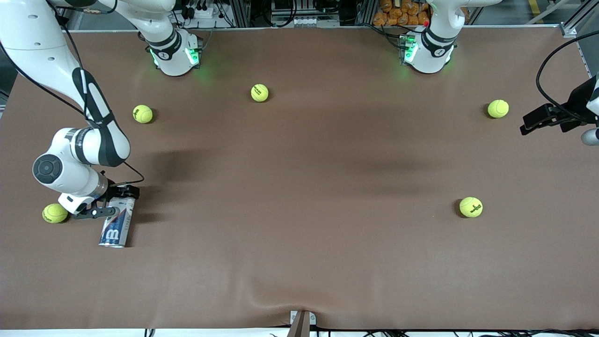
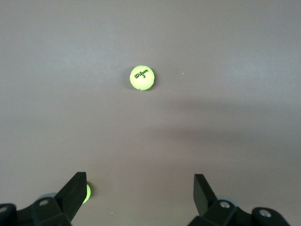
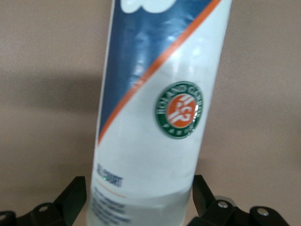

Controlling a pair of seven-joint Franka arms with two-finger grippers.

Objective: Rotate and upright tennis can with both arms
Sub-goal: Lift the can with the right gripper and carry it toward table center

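The tennis can (image 3: 155, 117) lies near your table (image 1: 299, 262) end, between the released right gripper's (image 3: 140, 200) fingers; left gripper (image 2: 140, 195), released, hangs over bare cloth.

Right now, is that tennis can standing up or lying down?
Lying down. The tennis can rests lengthwise on the table, with the right gripper open around one end.
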